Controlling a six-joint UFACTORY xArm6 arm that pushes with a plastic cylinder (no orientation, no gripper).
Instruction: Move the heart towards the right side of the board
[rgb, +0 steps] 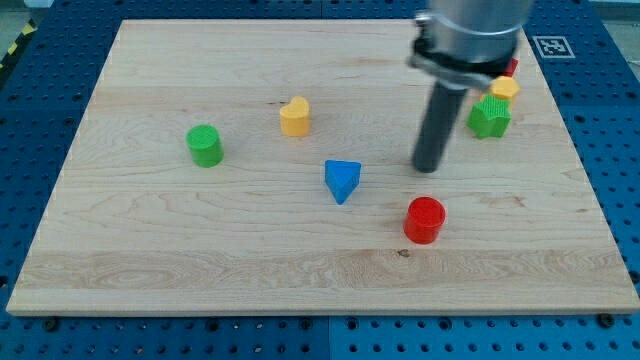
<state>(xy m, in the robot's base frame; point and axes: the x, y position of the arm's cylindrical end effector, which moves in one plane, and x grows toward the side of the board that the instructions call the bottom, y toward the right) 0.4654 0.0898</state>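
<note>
The yellow heart (295, 116) lies on the wooden board (200, 250), left of centre in the upper half. My tip (428, 167) rests on the board well to the right of the heart and a little lower. It touches no block. The blue triangle (342, 180) lies to the left of my tip. The red cylinder (424, 220) lies just below my tip.
A green cylinder (204, 145) lies at the view's left. A green star-like block (489, 116), a small yellow block (505, 88) and a red block (512, 67), partly hidden by the arm, cluster at the upper right. Blue pegboard surrounds the board.
</note>
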